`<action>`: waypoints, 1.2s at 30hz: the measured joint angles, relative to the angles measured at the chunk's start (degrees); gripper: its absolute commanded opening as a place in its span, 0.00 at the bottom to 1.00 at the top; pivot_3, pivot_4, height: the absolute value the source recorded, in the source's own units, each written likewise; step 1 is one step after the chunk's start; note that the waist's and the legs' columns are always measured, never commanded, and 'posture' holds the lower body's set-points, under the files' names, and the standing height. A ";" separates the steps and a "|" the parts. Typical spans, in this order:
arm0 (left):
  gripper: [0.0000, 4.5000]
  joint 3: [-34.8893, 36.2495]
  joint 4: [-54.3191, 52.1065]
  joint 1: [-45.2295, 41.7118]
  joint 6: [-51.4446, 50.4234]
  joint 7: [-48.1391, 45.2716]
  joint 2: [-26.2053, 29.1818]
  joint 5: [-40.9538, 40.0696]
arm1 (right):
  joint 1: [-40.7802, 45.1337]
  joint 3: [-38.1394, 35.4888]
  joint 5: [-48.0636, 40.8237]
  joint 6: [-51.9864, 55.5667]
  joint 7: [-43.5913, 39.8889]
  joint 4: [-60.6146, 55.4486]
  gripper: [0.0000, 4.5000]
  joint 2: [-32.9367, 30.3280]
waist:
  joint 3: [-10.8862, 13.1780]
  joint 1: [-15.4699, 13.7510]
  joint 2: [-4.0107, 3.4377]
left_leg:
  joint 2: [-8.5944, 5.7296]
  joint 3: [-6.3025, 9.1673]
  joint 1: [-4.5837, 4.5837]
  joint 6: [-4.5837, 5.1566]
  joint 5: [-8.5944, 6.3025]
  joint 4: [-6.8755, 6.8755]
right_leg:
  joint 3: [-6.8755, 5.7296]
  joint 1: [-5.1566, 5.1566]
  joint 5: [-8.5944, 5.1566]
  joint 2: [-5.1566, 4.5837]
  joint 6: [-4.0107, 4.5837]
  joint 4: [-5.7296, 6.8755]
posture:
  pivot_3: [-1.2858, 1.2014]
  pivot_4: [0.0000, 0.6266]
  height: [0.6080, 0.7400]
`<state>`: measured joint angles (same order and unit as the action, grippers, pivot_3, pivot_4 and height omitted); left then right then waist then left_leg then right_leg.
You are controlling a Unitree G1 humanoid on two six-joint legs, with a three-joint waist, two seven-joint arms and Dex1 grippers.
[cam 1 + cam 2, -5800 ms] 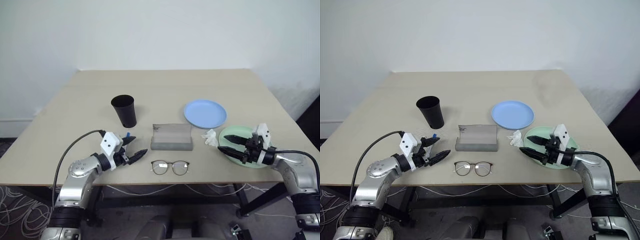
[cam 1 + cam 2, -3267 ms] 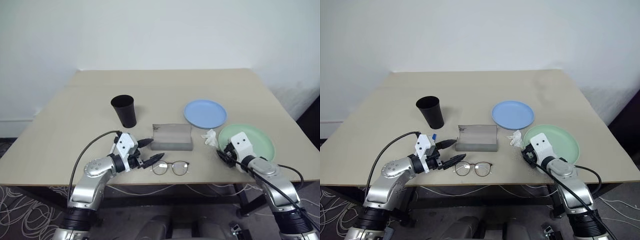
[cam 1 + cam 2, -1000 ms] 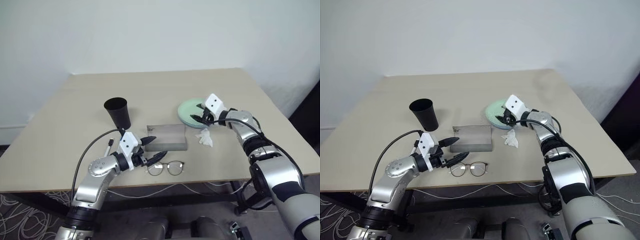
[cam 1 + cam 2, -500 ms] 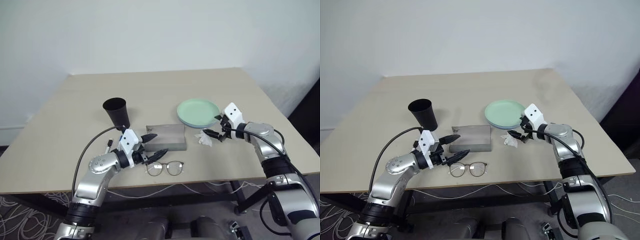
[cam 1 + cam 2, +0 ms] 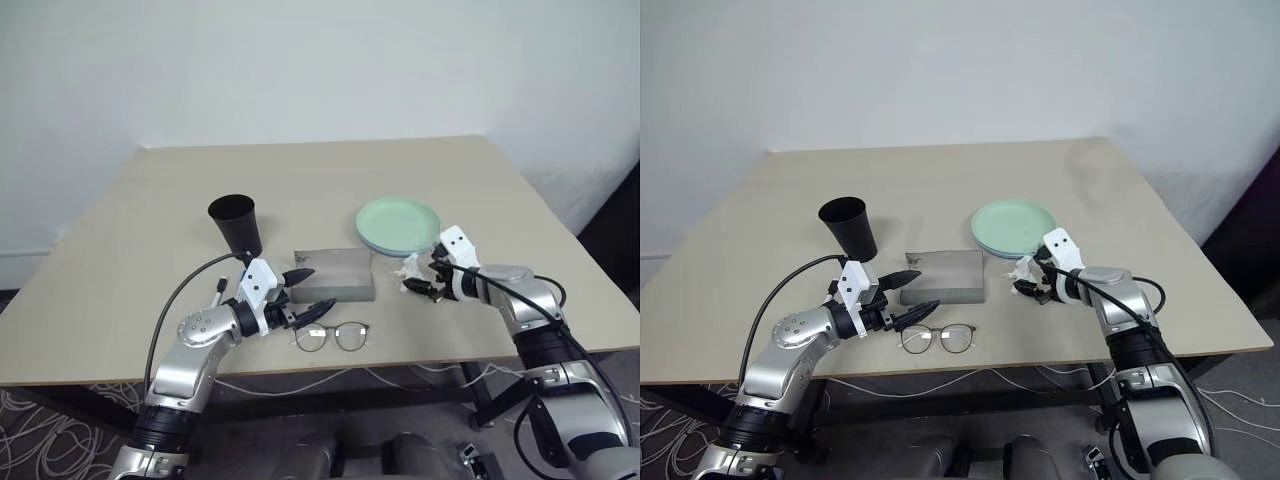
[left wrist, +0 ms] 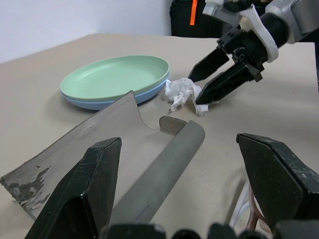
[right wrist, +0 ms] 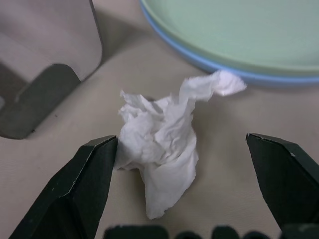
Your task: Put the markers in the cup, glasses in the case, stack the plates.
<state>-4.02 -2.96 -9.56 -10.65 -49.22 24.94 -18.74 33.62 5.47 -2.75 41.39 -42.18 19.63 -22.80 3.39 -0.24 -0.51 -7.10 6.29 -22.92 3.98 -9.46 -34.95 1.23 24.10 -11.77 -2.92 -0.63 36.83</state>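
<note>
The mint green plate (image 5: 398,218) rests on the light blue plate (image 6: 99,103), stacked right of the grey case (image 5: 335,274), whose lid stands open. The glasses (image 5: 332,337) lie in front of the case near the table's edge. The black cup (image 5: 236,222) stands upright to the left. A slim white marker (image 5: 218,291) peeks out behind my left hand, mostly hidden. My left gripper (image 5: 308,292) is open and empty, between case and glasses. My right gripper (image 7: 180,142) is open, its fingers either side of a crumpled white scrap (image 7: 159,139).
The scrap (image 5: 410,268) lies just in front of the stacked plates. The table's near edge (image 5: 420,358) runs close in front of the glasses. A black cable (image 5: 175,300) loops from my left wrist.
The green plate came off the table's right side and now lies on the blue one. My right gripper let it go, opened wide, and drew back and down to the white scrap. The left arm moved right and slightly up.
</note>
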 measured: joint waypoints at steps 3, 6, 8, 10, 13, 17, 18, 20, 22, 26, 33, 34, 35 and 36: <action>0.87 0.00 0.00 0.00 0.00 0.05 0.00 0.01 | 0.00 0.34 -0.08 -0.05 0.28 0.20 0.91 0.66 | 0.00 0.01 0.00 | 0.00 0.00 -0.01 0.00 0.00 0.00 | -0.17 0.00 0.00 0.00 0.00 -0.02 | 0.52 0.00 0.98; 0.87 0.00 0.00 0.03 0.00 0.11 0.00 0.01 | 0.01 0.46 -0.15 -0.41 0.28 0.19 0.72 0.73 | 0.00 0.01 0.00 | 0.00 0.01 -0.02 0.00 0.00 -0.01 | -0.25 -0.01 0.00 -0.01 -0.01 -0.03 | 0.52 0.00 0.98; 0.87 0.00 0.00 0.13 0.00 0.19 0.01 0.01 | 0.01 0.69 -0.20 -0.73 0.15 0.11 0.55 0.71 | 0.00 0.01 0.00 | 0.00 0.03 -0.03 0.00 0.00 -0.01 | -0.26 -0.01 0.00 -0.02 -0.01 -0.04 | 0.52 0.00 0.98; 0.87 0.00 0.00 0.17 0.00 0.30 0.01 0.01 | 0.00 1.01 -0.37 -0.87 -0.09 0.03 0.40 0.59 | 0.00 0.01 0.00 | 0.00 0.04 -0.03 0.00 0.00 -0.02 | -0.28 -0.01 0.00 -0.02 -0.01 -0.04 | 0.52 0.00 0.98; 0.87 0.00 0.00 0.17 0.00 0.40 0.00 0.01 | -0.15 1.37 -0.70 -1.49 -1.16 -1.04 0.16 0.05 | 0.00 0.01 0.00 | 0.00 0.05 -0.05 0.00 0.00 -0.02 | -0.29 -0.01 0.00 -0.03 -0.01 -0.04 | 0.52 0.00 0.98; 0.87 0.00 0.00 0.18 0.02 0.41 0.03 0.01 | -1.21 2.09 -1.84 -3.21 -4.43 -4.81 0.01 -1.94 | 0.00 0.00 0.00 | 0.00 0.07 -0.09 0.00 0.00 -0.02 | -0.32 0.01 -0.01 -0.04 -0.03 -0.06 | 0.52 0.00 0.98; 0.87 0.00 0.00 0.18 0.02 0.41 0.02 0.01 | -1.69 2.36 -2.14 -3.85 -5.42 -6.09 0.01 -2.48 | 0.00 0.01 0.00 | 0.00 0.08 -0.11 0.00 0.00 -0.03 | -0.32 0.00 -0.02 -0.04 -0.03 -0.07 | 0.52 0.00 0.98; 0.87 0.00 0.00 0.18 0.03 0.40 0.03 0.02 | -2.72 2.56 -3.06 -4.83 -7.38 -8.46 0.01 -3.51 | 0.01 0.00 0.01 | 0.00 0.11 -0.13 0.01 0.00 -0.03 | -0.31 0.01 -0.02 -0.06 -0.04 -0.08 | 0.52 0.00 0.98; 0.87 0.00 0.00 0.18 0.05 0.38 0.03 0.02 | -2.66 2.47 -4.03 -6.34 -8.42 -9.35 0.01 -4.05 | 0.01 0.01 0.01 | 0.00 0.11 -0.22 0.01 0.00 -0.06 | -0.31 0.05 -0.02 -0.09 -0.04 -0.08 | 0.52 0.00 0.98; 0.87 -0.01 0.04 0.15 0.07 0.31 0.02 0.03 | 0.17 1.87 -4.04 -9.58 -7.46 -7.61 0.01 -4.05 | 0.01 0.16 0.01 | 0.01 0.11 -0.27 0.00 0.00 -0.12 | -0.36 0.09 0.00 -0.17 -0.04 -0.06 | 0.52 0.00 0.98; 0.87 0.01 0.73 -0.08 0.11 0.05 0.13 0.07 | 12.37 2.20 0.82 -23.87 -0.85 12.43 0.01 -2.04 | 0.00 0.07 0.03 | 0.04 0.14 -0.23 0.00 0.00 -0.11 | -0.48 0.11 0.00 -0.13 -0.04 -0.09 | 0.52 0.00 0.98; 0.87 0.01 0.80 -0.09 0.11 0.06 0.16 0.09 | 14.04 2.56 1.77 -26.39 -0.07 16.99 0.01 -1.03 | 0.00 0.11 0.03 | 0.03 0.12 -0.22 0.00 0.00 -0.11 | -0.51 0.12 0.01 -0.08 -0.06 -0.10 | 0.52 0.00 0.98; 0.87 0.00 0.80 -0.14 0.11 0.06 0.13 0.09 | 14.95 2.74 2.27 -27.78 0.19 19.63 0.01 -0.40 | 0.00 0.12 0.03 | 0.03 0.11 -0.23 0.00 0.00 -0.10 | -0.50 0.15 0.03 -0.07 -0.08 -0.09 | 0.52 0.00 0.98; 0.87 0.01 0.81 -0.16 0.11 0.07 0.16 0.10 | 16.17 2.84 2.69 -29.53 0.47 23.18 0.01 0.29 | 0.00 0.15 0.03 | 0.03 0.10 -0.22 0.00 0.00 -0.11 | -0.50 0.16 0.07 -0.04 -0.15 -0.09 | 0.52 0.00 0.98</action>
<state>-4.01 -2.16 -9.71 -10.54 -49.15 25.10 -18.64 49.79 8.31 -0.06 11.86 -41.71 42.81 -22.51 3.39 -0.09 -0.48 -7.07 6.39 -23.14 3.98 -9.46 -35.06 0.73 24.25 -11.70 -2.97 -0.78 36.74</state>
